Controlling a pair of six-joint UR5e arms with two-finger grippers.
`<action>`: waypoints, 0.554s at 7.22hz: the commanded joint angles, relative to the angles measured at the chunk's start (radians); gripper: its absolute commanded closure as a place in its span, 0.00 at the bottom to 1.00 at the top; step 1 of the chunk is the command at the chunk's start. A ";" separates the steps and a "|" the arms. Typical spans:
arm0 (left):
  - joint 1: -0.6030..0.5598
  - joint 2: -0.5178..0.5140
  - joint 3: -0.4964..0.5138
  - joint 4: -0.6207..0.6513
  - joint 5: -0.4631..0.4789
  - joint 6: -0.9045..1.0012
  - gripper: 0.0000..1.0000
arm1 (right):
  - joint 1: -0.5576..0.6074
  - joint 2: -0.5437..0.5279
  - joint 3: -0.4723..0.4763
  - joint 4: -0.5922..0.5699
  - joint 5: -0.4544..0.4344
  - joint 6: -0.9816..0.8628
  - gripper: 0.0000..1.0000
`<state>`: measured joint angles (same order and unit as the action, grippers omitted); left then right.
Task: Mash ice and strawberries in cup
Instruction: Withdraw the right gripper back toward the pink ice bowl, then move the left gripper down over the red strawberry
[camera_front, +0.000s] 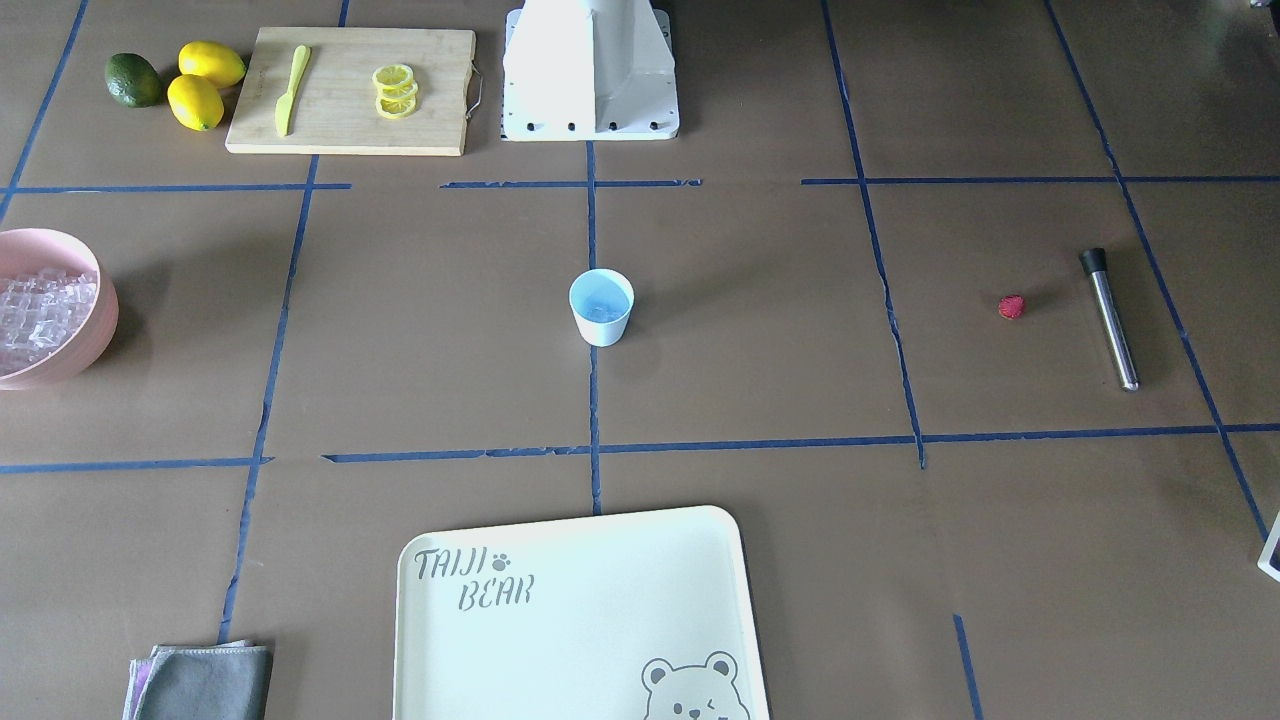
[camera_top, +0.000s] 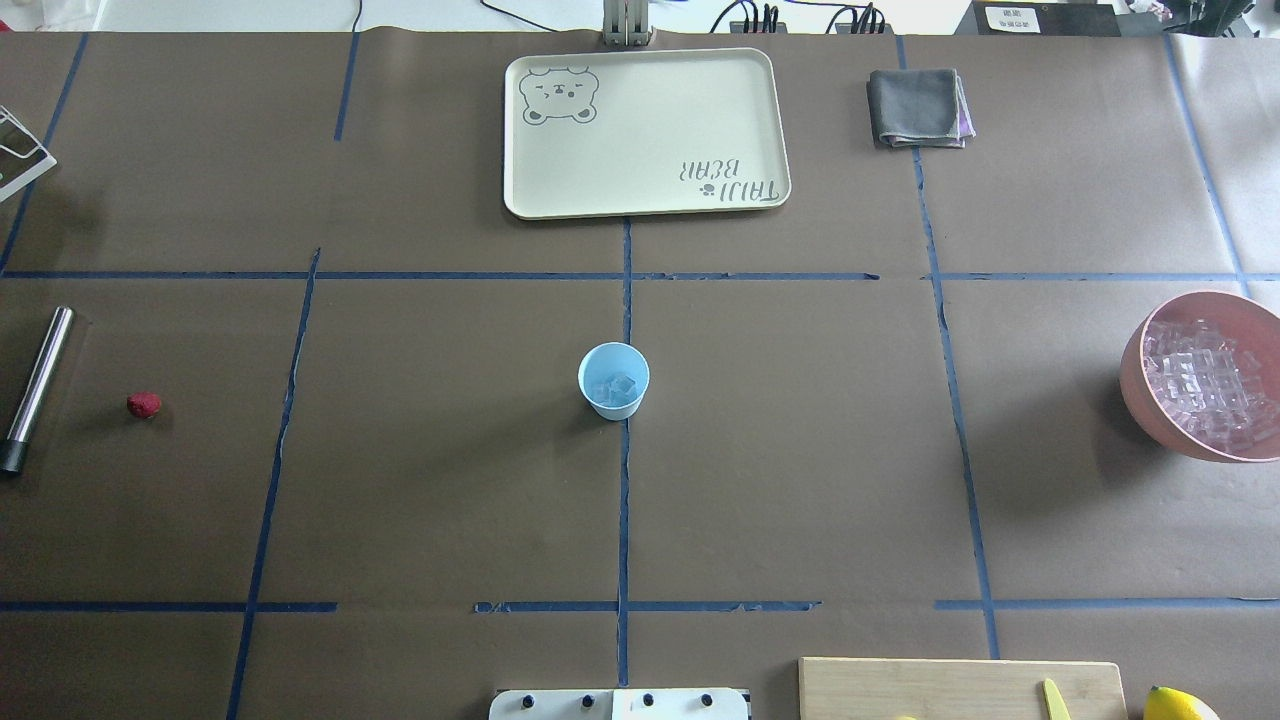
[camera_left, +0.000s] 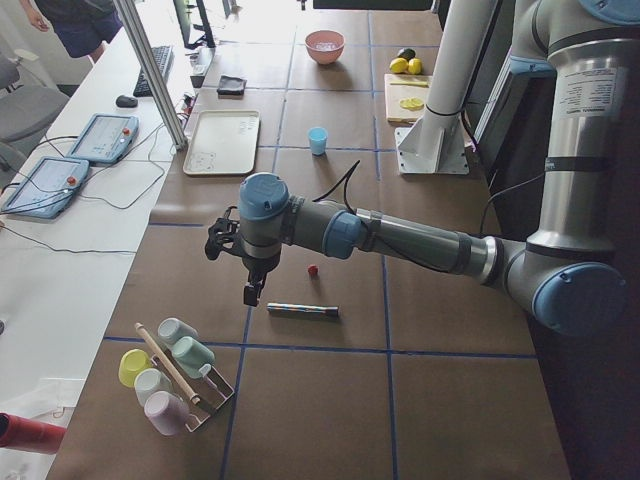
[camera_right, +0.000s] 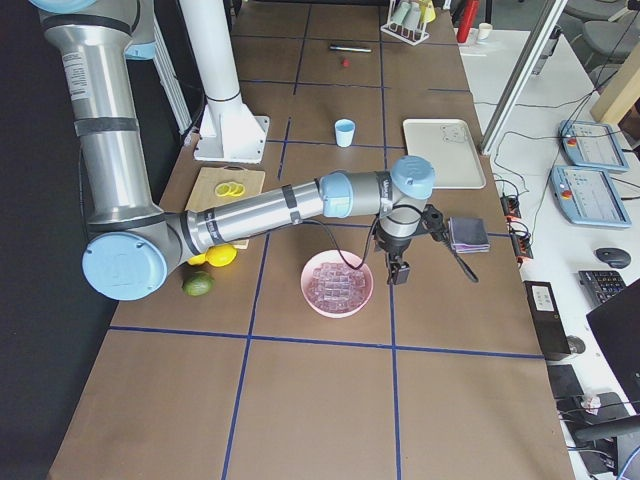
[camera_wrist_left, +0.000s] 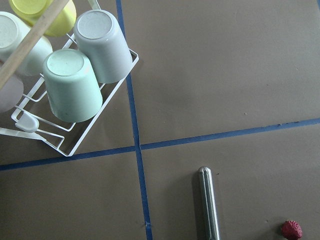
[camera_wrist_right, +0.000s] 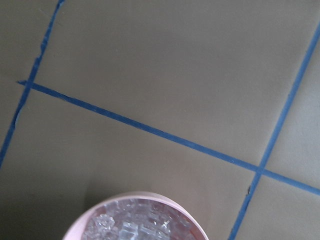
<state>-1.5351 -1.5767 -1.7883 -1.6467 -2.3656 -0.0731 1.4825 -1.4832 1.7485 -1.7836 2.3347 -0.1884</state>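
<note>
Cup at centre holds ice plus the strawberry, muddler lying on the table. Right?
Not quite. The cup holds only ice; the strawberry lies on the table beside the muddler, as the overhead exterior view shows. The muddler part is right.

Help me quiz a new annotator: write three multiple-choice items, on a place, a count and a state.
1. Where is the strawberry? A in the cup; B on the table near the metal muddler; C on the tray.
2. How many whole lemons lie by the cutting board? A two; B one; C four.
3. What does the cup hold? A nothing; B lemon slices; C ice.
1 B: it lies on the table, apart from the muddler. 2 A: two yellow fruits beside the board. 3 C: clear cubes show inside.
</note>
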 joint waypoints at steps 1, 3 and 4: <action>0.087 0.004 -0.010 -0.048 -0.001 -0.055 0.00 | 0.090 -0.182 0.000 0.045 0.009 -0.022 0.01; 0.171 0.003 -0.017 -0.086 0.009 -0.176 0.00 | 0.096 -0.244 -0.001 0.167 0.023 0.012 0.00; 0.220 0.007 -0.017 -0.128 0.011 -0.267 0.00 | 0.096 -0.241 0.003 0.171 0.026 0.035 0.00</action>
<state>-1.3746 -1.5724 -1.8041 -1.7307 -2.3578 -0.2412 1.5763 -1.7151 1.7496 -1.6352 2.3546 -0.1789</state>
